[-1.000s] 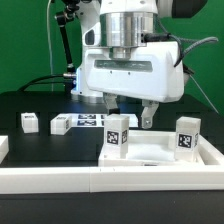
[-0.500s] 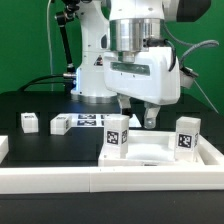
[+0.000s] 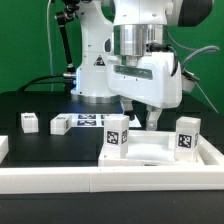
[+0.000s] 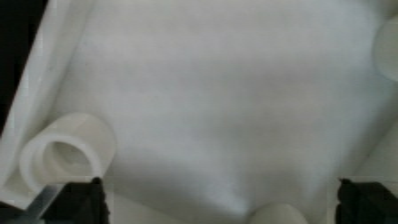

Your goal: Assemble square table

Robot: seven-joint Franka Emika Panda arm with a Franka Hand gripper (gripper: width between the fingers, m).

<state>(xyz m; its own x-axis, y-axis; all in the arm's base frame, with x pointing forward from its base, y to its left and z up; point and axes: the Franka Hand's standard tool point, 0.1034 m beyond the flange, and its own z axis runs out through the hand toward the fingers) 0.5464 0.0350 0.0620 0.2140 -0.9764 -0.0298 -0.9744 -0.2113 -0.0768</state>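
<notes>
The white square tabletop (image 3: 150, 152) lies near the front at the exterior view's right. Two tagged white legs stand upright on it, one (image 3: 118, 132) toward the left corner and one (image 3: 187, 135) toward the right. My gripper (image 3: 138, 119) hangs just behind and above the tabletop, between those legs, open and empty. In the wrist view the tabletop (image 4: 231, 90) fills the picture, with a round white leg end (image 4: 68, 152) near one dark fingertip (image 4: 80, 200). The gripper (image 4: 224, 205) is wide open there. Two loose tagged legs (image 3: 30, 121) (image 3: 61, 124) lie on the black table at the left.
The marker board (image 3: 90, 121) lies flat to the right of the loose legs. A long white border bar (image 3: 110, 182) runs along the front, with a short side piece (image 3: 3, 147) at the left. The robot's white base (image 3: 95, 70) and cables stand at the back.
The gripper has moved toward the exterior view's right and a little down, from over the left leg to between the two legs. The parts have not moved.
</notes>
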